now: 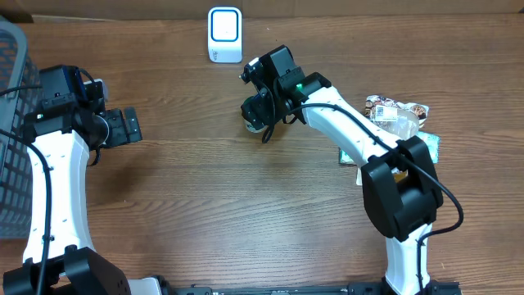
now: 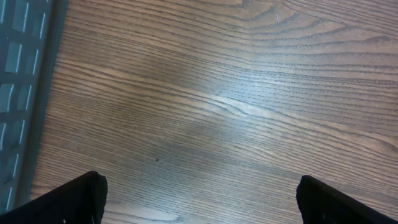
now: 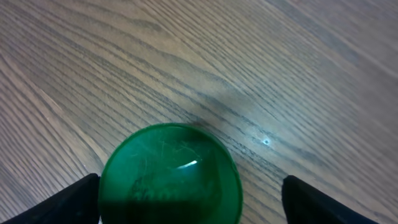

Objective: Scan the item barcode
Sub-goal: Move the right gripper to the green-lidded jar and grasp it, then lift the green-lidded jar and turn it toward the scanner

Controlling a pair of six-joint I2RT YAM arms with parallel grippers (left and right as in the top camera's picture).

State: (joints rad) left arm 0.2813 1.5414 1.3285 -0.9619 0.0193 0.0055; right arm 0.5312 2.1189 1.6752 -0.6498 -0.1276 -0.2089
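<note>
The item is a container with a round green lid (image 3: 170,174), standing on the wooden table. From overhead only a pale sliver of the item (image 1: 250,126) shows under the arm. My right gripper (image 3: 193,196) is straddling the lid from above, open: one finger lies against the lid's left edge and the other stands well clear on the right. No barcode shows on the item. The white scanner (image 1: 224,34) stands upright at the table's back edge, beyond the right gripper (image 1: 260,111). My left gripper (image 1: 127,127) hangs open over bare wood (image 2: 199,193) with nothing between its fingers.
A dark mesh basket (image 1: 12,123) fills the left edge, and its rim (image 2: 18,74) shows in the left wrist view. A pile of packaged goods (image 1: 397,115) and a teal packet (image 1: 430,143) lie at the right, beside the right arm's elbow.
</note>
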